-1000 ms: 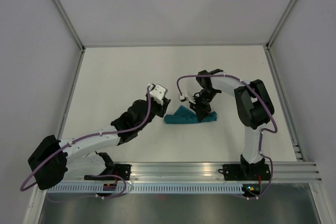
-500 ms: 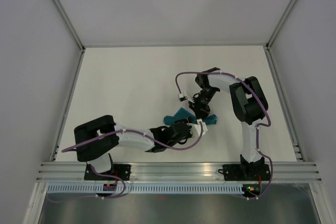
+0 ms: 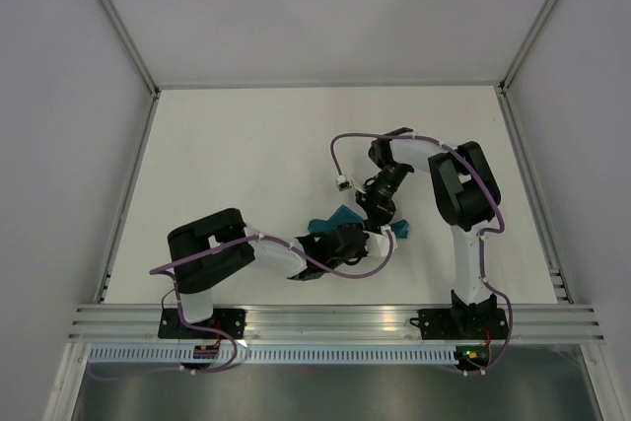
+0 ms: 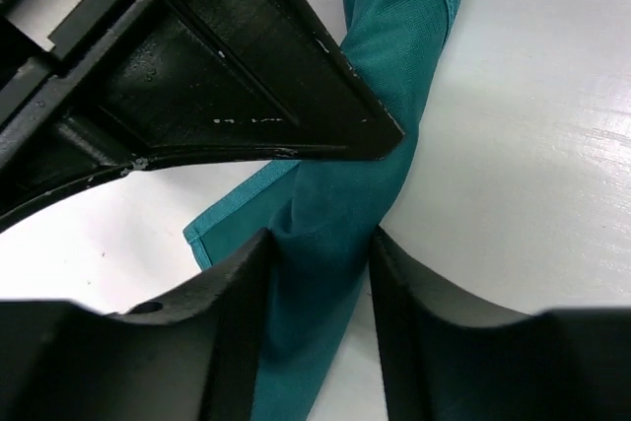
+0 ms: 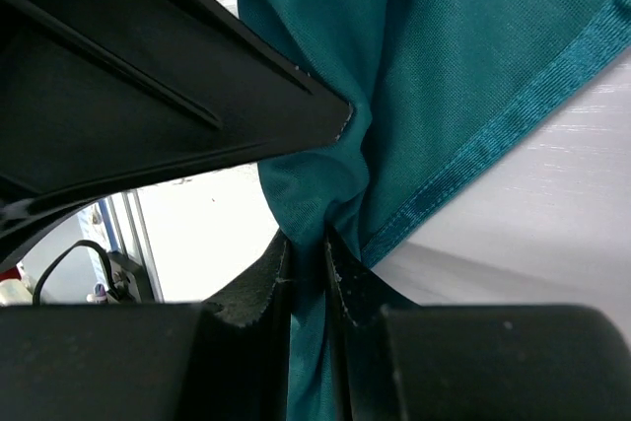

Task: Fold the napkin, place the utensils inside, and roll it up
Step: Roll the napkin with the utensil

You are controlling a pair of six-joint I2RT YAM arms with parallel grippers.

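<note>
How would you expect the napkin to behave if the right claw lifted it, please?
Probably floppy: the napkin bunches into soft folds where the right claw pinches it, so it would likely drape and sag. It looks thin, so likely light. Its smooth, fine weave suggests it might slip from a loose grip.

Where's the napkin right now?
In the top view, the napkin lies bunched on the table right of centre, near the front, pinched in the right gripper with the left gripper straddling it.
</note>
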